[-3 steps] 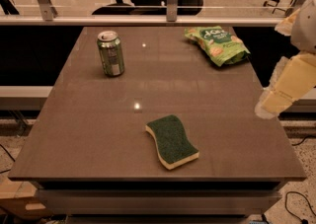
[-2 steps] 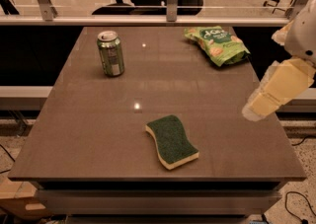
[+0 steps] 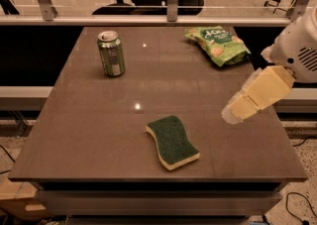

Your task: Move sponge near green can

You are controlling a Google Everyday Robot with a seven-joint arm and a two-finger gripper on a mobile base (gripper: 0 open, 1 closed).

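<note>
The sponge (image 3: 173, 141), dark green on top with a pale yellow base, lies flat near the table's front edge, a little right of centre. The green can (image 3: 111, 53) stands upright at the back left of the table. My gripper (image 3: 233, 113) comes in from the right edge, hovering above the table to the right of the sponge and apart from it. It holds nothing that I can see.
A crinkly green snack bag (image 3: 217, 44) lies at the back right of the brown table (image 3: 89, 135). A glass railing with metal posts and office chairs stand behind the table. The white arm housing (image 3: 299, 45) fills the right edge.
My gripper has moved left and slightly down, from the table's right edge toward the sponge. Sponge, can and bag have not moved.
</note>
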